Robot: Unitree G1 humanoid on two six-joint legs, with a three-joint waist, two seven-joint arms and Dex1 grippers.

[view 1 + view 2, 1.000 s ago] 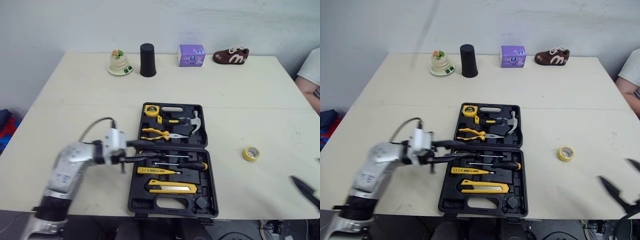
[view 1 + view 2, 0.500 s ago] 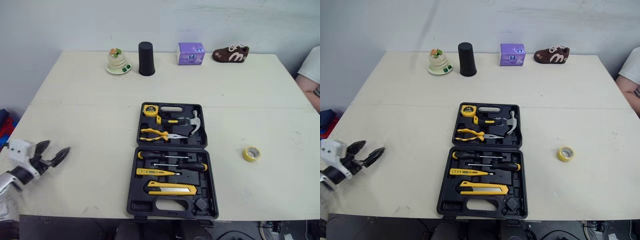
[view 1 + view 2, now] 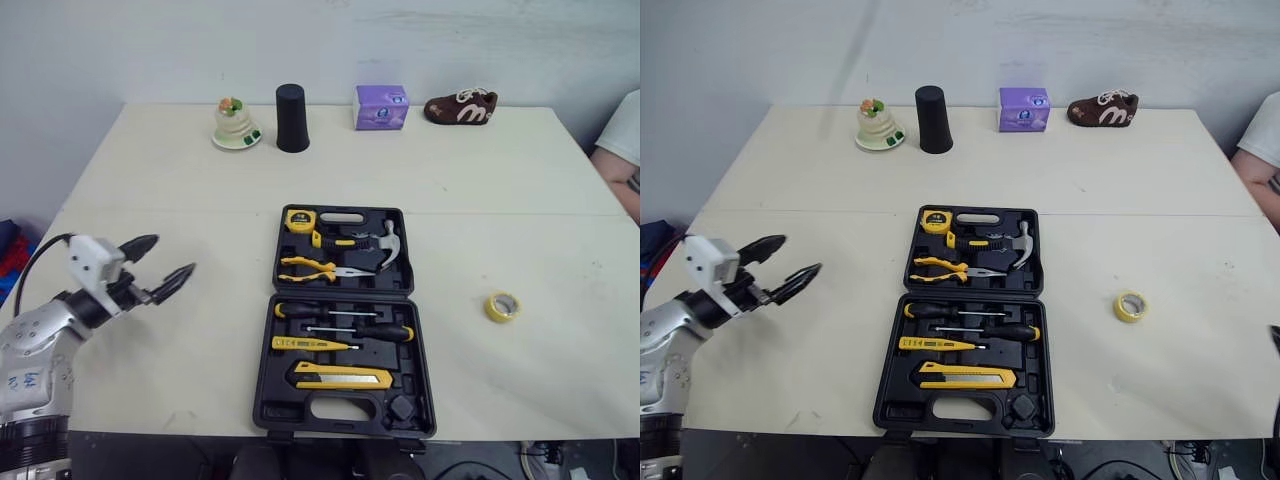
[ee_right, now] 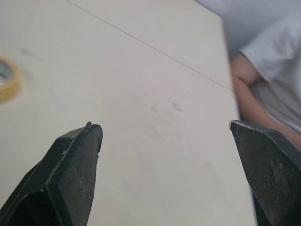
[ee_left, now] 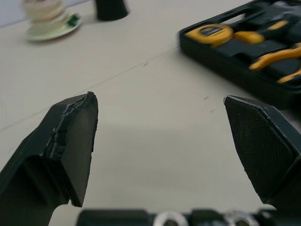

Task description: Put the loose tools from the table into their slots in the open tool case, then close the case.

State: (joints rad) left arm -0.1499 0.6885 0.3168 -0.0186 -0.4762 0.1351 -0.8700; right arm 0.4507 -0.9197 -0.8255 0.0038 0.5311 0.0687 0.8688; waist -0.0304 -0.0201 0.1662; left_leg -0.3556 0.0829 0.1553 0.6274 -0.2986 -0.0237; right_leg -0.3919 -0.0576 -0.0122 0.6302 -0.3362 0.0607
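The black tool case lies open in the middle of the table. It holds a tape measure, a hammer, pliers, screwdrivers and a utility knife. A yellow tape roll lies loose on the table to the right of the case. My left gripper hovers open and empty over the table, left of the case. In the right wrist view my right gripper is wide open over bare table, with the tape roll off to one side.
Along the far edge stand a figurine on a saucer, a black cup, a purple box and a brown shoe-shaped object. A person's arm shows at the right edge of the table.
My left gripper pulled back from the case's screwdrivers to the table's left edge, then came partway back toward the case, open. My right gripper dropped out of the lower right of the head views.
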